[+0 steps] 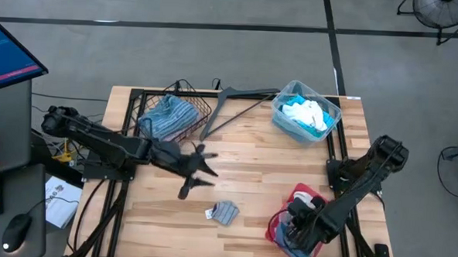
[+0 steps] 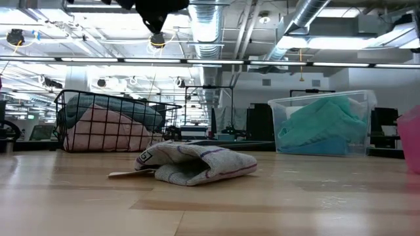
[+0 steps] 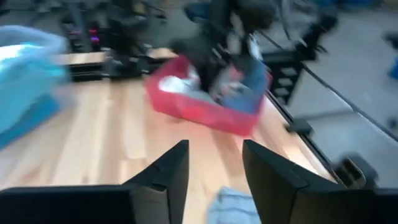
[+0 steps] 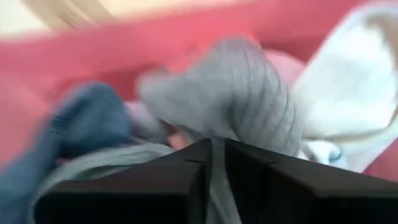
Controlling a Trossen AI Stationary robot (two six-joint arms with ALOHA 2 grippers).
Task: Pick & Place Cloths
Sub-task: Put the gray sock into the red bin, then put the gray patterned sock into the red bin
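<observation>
A small blue-grey cloth with a white tag lies bunched up on the table's near middle; it also shows as the blue-grey cloth in the low view. My left gripper hangs open above the table, left of and beyond that cloth. My right gripper is down in the red tray at the near right, shut on a grey cloth among blue and white cloths. More cloths fill the wire basket and the clear bin. My right gripper is shut on the grey ribbed cloth, pinching a fold of it between the two fingers. The fingers come from above, slanting down into the tray. The cloth still lies on the other cloths in the tray.
A dark hanger lies at the far edge between the basket and the bin. The red tray sits at the table's near right corner. Bare wood spreads across the middle. A monitor and desk stand off the left side.
</observation>
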